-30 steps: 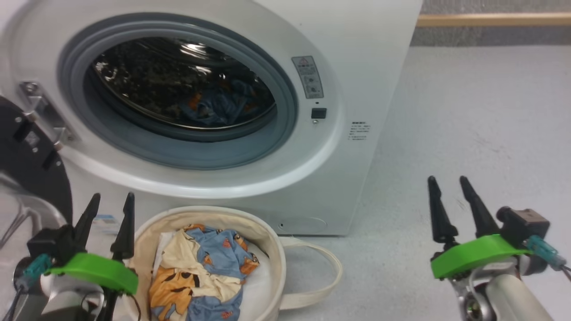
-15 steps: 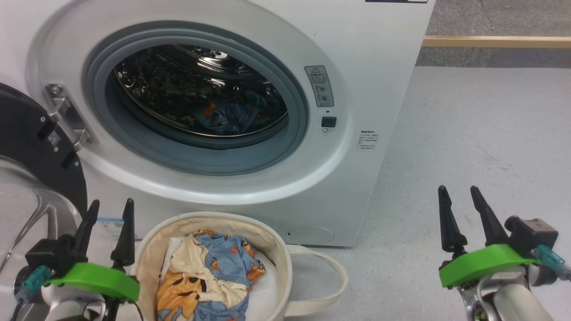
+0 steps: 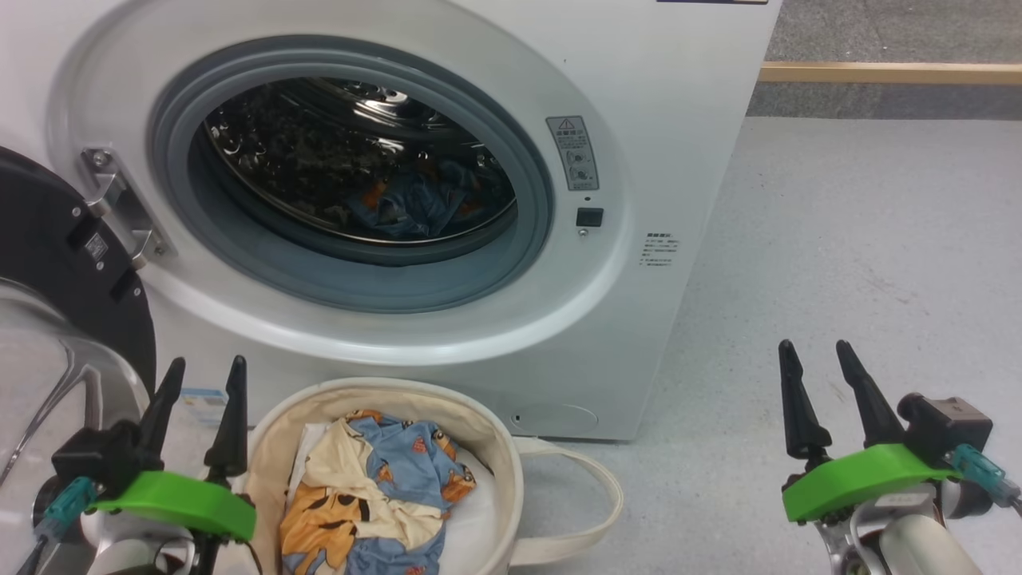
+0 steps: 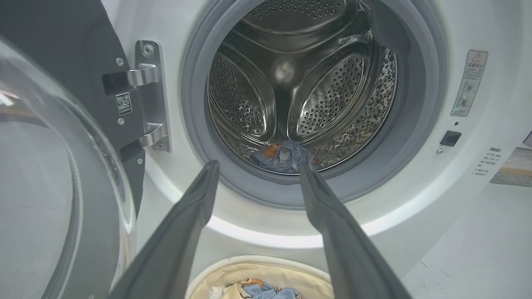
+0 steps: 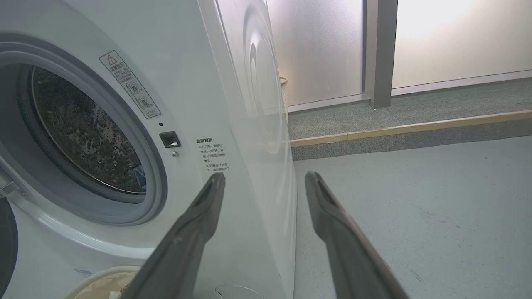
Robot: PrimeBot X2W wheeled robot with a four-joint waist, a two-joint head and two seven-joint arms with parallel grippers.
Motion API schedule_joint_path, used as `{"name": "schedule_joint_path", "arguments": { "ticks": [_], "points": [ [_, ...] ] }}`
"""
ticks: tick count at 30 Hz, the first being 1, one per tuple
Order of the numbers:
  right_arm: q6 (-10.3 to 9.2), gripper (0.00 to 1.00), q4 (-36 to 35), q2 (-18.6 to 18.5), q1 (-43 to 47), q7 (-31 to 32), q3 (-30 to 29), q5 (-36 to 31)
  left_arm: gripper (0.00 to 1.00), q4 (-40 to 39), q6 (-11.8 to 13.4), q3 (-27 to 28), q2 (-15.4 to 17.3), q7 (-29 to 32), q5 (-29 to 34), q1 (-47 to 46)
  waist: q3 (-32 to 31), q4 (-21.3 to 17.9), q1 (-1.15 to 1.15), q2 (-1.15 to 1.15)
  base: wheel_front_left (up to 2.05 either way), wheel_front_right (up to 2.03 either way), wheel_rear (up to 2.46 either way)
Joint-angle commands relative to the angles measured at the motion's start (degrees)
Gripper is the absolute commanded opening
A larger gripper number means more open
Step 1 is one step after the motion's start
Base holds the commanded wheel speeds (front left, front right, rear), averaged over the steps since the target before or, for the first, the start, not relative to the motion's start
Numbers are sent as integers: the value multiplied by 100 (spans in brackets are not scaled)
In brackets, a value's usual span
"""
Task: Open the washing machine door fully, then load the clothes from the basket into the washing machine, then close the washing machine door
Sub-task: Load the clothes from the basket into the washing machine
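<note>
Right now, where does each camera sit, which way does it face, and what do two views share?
Head view: on the robot's head, facing forward and down at the washing machine, basket, left gripper and right gripper.
Left wrist view: from that wrist, facing into the drum, past its own fingers; open door at left.
Right wrist view: from that wrist, facing the machine's right front corner and floor, past its own fingers.
Shared: head and left wrist views both show blue clothes in the drum.

Pale grey floor (image 5: 415, 199) meets a wooden strip (image 5: 415, 127) below bright frosted panels (image 5: 449, 37).
</note>
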Motion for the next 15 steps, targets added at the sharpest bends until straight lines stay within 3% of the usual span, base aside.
{"name": "schedule_joint_path", "arguments": {
  "ticks": [1, 15],
  "points": [
    [42, 100, -160, -66, -110, -70, 111, 13, 100, -146, -5, 229, 125, -69, 59, -150, 1, -3, 0, 0, 0, 0, 0],
    [42, 100, -173, -38, -217, -70, 157, 34, 100, -108, -57, 319, -24, -69, 143, -256, 212, -12, 0, 0, 0, 0, 0]
  ]
}}
